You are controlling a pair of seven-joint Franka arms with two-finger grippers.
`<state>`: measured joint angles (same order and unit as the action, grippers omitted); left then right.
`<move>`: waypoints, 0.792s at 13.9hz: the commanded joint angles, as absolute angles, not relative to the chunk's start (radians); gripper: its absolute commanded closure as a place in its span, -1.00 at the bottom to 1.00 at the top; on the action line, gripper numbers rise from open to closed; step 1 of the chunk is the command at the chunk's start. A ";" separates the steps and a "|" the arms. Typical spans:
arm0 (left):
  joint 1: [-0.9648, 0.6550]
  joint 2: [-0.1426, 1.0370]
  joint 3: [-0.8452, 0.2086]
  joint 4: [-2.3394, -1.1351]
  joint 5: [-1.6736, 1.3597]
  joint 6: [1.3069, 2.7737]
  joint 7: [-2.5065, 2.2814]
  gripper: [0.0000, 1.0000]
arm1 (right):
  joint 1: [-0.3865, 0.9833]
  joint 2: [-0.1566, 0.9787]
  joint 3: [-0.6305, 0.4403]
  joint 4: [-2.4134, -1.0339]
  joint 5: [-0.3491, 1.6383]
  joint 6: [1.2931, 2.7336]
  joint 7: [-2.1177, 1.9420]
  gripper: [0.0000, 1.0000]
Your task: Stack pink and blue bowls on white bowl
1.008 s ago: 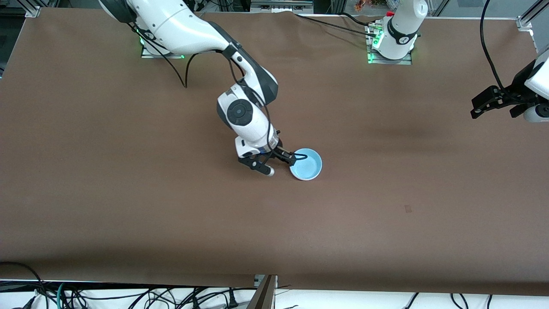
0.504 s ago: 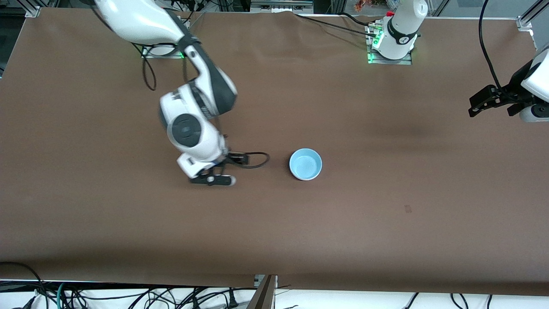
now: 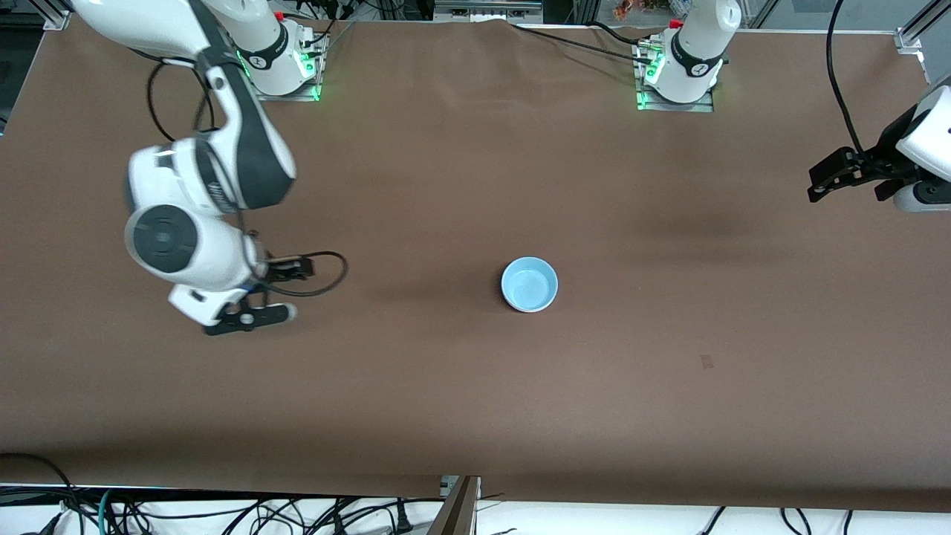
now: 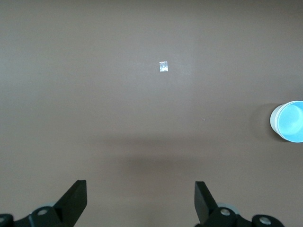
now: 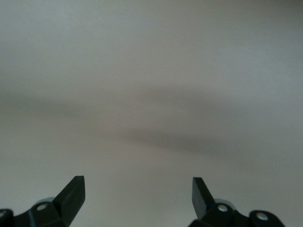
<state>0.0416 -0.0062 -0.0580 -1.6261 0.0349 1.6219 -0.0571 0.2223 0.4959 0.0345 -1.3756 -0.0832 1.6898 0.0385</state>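
A light blue bowl point(image 3: 529, 284) stands upright near the middle of the brown table point(image 3: 669, 416). It also shows in the left wrist view point(image 4: 289, 121), with a pale band along its side. No separate pink or white bowl is in view. My right gripper point(image 3: 286, 292) is open and empty, over bare table well toward the right arm's end from the bowl; its view shows only its own fingertips point(image 5: 72, 192) and bare table. My left gripper point(image 3: 822, 178) is open and empty at the left arm's end, its fingertips point(image 4: 75, 195) wide apart.
A small pale mark point(image 3: 706, 361) lies on the table, nearer to the front camera than the bowl; it also shows in the left wrist view point(image 4: 163, 66). A black cable point(image 3: 327, 275) loops beside the right gripper. Cables lie below the table's front edge.
My right gripper has left the blue bowl's rim and swung away toward the right arm's end of the table. The bowl has stayed put. The left gripper has barely shifted.
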 commanded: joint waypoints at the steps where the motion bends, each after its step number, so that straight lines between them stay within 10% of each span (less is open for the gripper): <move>1: 0.029 -0.063 -0.061 -1.679 0.057 1.660 -0.043 -1.00 | 0.190 0.436 -0.004 -1.419 -0.103 1.661 -0.079 -1.00; 11: 0.031 0.011 -0.067 -1.609 0.055 1.660 -0.043 -1.00 | 0.091 0.181 -0.028 -1.560 -0.091 1.606 -0.113 -1.00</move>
